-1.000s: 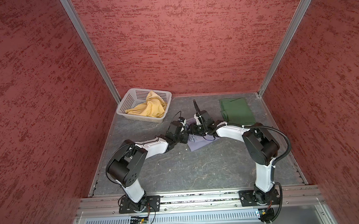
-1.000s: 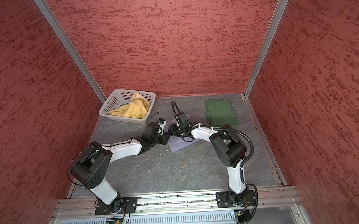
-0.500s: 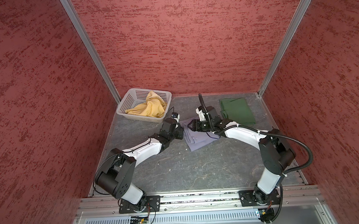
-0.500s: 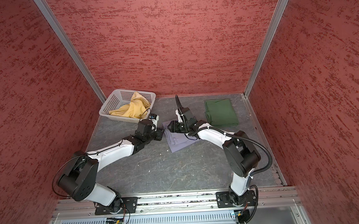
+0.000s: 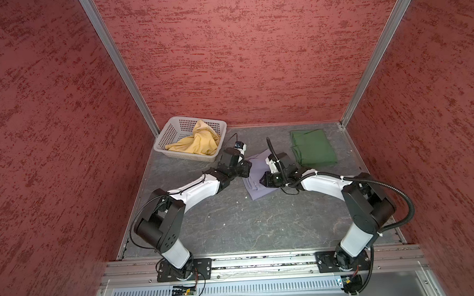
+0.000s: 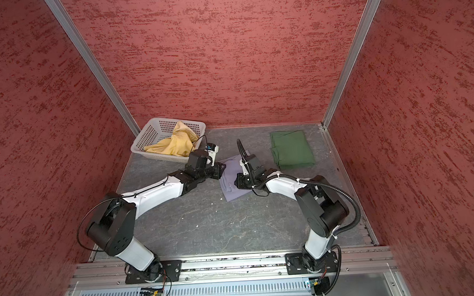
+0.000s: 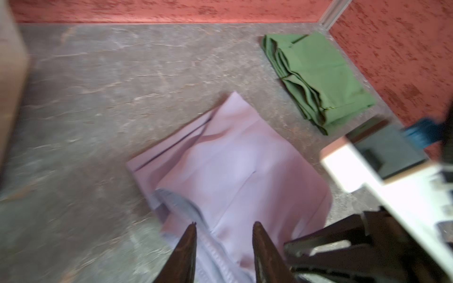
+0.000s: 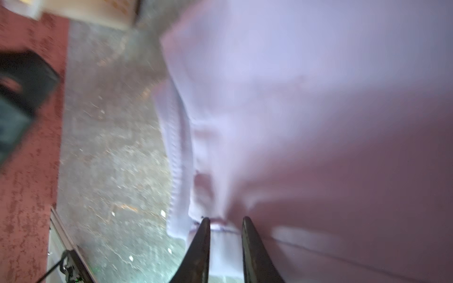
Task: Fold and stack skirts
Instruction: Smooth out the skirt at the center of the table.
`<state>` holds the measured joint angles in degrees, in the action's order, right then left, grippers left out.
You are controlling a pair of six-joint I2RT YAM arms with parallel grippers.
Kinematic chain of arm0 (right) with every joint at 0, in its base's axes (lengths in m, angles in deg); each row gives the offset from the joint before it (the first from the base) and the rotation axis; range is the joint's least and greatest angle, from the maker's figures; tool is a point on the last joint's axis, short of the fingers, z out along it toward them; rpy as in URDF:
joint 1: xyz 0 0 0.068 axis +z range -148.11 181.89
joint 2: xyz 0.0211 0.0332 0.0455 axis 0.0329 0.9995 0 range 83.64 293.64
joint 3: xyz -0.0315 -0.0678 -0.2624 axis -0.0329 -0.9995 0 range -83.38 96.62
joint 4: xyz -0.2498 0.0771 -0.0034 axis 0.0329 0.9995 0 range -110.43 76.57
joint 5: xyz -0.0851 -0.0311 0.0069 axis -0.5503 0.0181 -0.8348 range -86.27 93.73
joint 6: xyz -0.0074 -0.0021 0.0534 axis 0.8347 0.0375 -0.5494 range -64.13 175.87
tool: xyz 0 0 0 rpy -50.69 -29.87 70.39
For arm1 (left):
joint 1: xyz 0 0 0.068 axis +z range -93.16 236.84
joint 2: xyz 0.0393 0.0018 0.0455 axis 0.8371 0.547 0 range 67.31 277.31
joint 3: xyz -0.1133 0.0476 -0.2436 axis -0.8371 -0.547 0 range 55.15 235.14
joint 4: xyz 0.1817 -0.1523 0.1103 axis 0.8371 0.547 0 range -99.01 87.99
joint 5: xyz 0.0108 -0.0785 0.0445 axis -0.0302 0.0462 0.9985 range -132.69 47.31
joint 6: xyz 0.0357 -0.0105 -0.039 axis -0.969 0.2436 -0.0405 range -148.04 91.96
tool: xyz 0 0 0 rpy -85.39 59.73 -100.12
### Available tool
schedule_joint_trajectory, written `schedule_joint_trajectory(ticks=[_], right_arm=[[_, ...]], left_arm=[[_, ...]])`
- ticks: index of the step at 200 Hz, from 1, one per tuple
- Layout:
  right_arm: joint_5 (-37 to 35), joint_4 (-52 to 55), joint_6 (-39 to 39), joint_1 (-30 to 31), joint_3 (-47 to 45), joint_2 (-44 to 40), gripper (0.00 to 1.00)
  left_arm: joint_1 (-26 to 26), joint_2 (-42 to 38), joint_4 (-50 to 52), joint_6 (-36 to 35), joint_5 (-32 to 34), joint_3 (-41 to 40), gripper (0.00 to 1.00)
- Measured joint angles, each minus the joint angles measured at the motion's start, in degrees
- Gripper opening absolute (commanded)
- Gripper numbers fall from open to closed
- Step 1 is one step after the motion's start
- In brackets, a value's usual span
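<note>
A pale lavender-grey skirt [image 5: 256,178] [image 6: 229,185] lies partly folded mid-table between both arms. My left gripper [image 7: 224,224] hovers open over the skirt's stitched waistband edge [image 7: 186,210], at its left side in both top views. My right gripper [image 8: 225,219] has its jaws drawn narrow on a bunched edge of the lavender skirt [image 8: 294,98], with creases running to the tips. A folded dark green skirt [image 5: 313,148] [image 7: 318,73] lies flat at the back right. A crumpled mustard yellow skirt [image 5: 199,142] sits in the basket.
The white perforated basket [image 5: 170,130] [image 6: 147,131] stands in the back left corner. Red walls close three sides, with metal posts in the corners. Both arm bases sit on the front rail. Grey tabletop shows in front of the lavender skirt.
My left gripper rose and moved slightly toward the back, while my right gripper moved to the lavender skirt's near part. The skirt now lies longer toward the back. My right jaws narrowed.
</note>
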<state>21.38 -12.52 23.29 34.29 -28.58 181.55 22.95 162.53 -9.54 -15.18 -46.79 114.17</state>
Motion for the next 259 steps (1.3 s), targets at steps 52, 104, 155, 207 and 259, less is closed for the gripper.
schedule_joint_trajectory(ticks=[52, 104, 155, 207, 259], right_arm=[[0.3, -3.0, -1.3, 0.0, -5.3, -0.1, 0.21], [-1.2, -4.1, -2.2, 0.0, -6.2, 0.6, 0.18], [-1.6, -5.2, -2.8, 0.0, -6.7, 1.3, 0.21], [-2.1, -2.3, 0.4, 0.1, -6.4, -2.3, 0.46], [-4.7, 2.6, 7.6, -0.7, 3.1, -7.3, 0.62]], left_arm=[[-1.9, 9.9, -2.3, 3.6, -0.3, 1.6, 0.26], [0.2, 15.5, -4.4, 6.8, -0.2, 1.6, 0.25], [0.6, 15.5, -5.8, 7.1, -0.4, 1.0, 0.27], [0.6, 14.7, -6.3, 6.4, -1.1, 0.7, 0.34], [0.7, 8.1, -4.8, 5.8, -1.0, -0.8, 0.42]])
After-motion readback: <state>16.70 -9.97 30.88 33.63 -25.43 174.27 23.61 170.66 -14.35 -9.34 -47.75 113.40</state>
